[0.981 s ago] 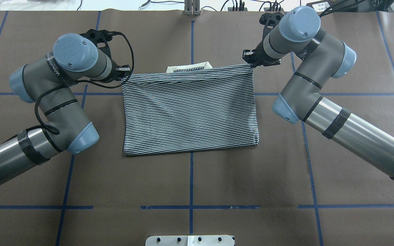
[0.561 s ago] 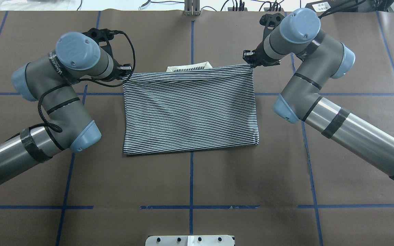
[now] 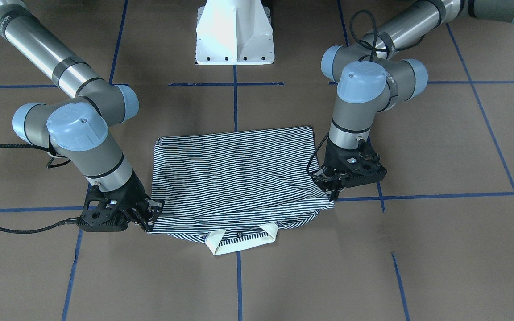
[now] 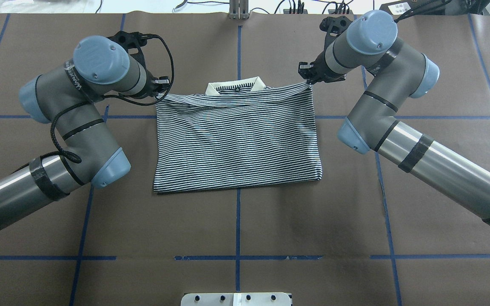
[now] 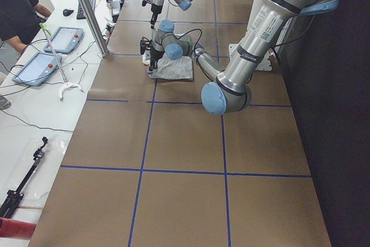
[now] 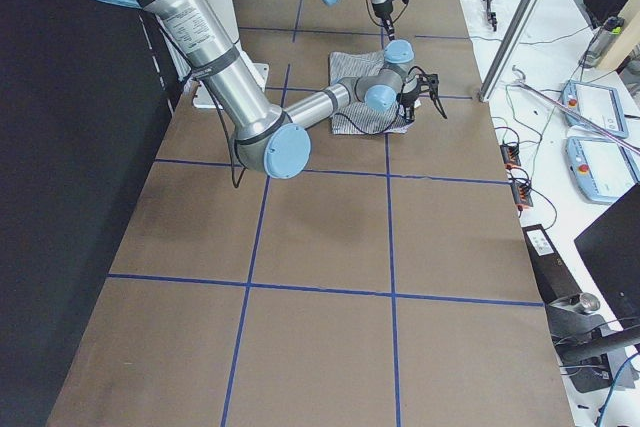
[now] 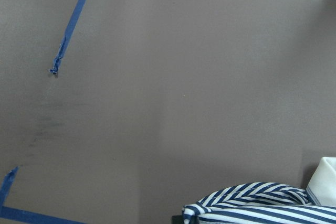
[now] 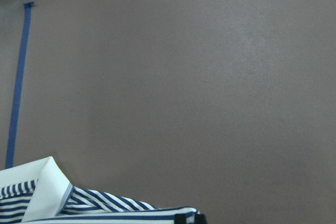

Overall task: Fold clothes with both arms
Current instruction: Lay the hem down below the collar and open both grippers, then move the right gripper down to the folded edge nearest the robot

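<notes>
The striped polo shirt (image 4: 236, 140) lies folded in a rectangle at mid-table, and it also shows in the front view (image 3: 234, 174). Its cream collar (image 4: 234, 86) pokes out past the far edge. My left gripper (image 4: 161, 84) is shut on the far left corner of the top layer, as the front view (image 3: 330, 191) also shows. My right gripper (image 4: 309, 78) is shut on the far right corner, seen in the front view (image 3: 152, 217) too. Both hold the edge just above the table. The wrist views show pinched striped cloth (image 7: 252, 203) (image 8: 105, 208) and the cream collar at their bottom edge.
The brown table cover (image 4: 236, 221) carries blue tape lines. The white pedestal base (image 3: 234, 31) stands on the robot's side. A side bench with tablets (image 5: 52, 50) and a person (image 5: 17, 10) lies beyond the table's far edge.
Both grippers have shifted slightly inward. The held far edge of the top layer has drawn back toward the robot, and more of the cream collar shows.
</notes>
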Controlling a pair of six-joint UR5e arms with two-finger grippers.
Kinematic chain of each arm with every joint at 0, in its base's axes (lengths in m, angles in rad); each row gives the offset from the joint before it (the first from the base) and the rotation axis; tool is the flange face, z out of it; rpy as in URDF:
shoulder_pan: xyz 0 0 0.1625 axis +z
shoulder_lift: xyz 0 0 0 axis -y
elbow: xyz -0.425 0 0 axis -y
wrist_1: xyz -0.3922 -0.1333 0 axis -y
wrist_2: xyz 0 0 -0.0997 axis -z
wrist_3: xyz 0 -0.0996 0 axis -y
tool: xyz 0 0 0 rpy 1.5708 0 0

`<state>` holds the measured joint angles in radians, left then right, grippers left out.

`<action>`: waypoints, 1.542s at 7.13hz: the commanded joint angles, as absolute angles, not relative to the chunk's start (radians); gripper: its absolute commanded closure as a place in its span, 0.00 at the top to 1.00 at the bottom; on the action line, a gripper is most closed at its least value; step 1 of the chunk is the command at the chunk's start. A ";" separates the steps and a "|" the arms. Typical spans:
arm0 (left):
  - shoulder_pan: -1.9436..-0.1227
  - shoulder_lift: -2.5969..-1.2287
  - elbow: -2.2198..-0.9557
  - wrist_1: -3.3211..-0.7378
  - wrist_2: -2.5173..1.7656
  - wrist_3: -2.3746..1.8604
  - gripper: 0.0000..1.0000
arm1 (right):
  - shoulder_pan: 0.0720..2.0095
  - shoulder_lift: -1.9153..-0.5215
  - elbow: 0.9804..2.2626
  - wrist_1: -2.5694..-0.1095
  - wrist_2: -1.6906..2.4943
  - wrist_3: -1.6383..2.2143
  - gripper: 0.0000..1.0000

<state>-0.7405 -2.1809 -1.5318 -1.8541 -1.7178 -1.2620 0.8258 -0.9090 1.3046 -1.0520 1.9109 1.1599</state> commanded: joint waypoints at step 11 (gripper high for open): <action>-0.726 -2.166 -1.651 -1.856 -1.717 -1.318 1.00 | 0.576 -1.169 1.718 -1.328 1.909 1.350 1.00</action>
<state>-0.7279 -2.1646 -1.6466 -1.8565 -1.7167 -1.3156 0.6139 -1.1546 1.7236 -1.3257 1.9364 1.3427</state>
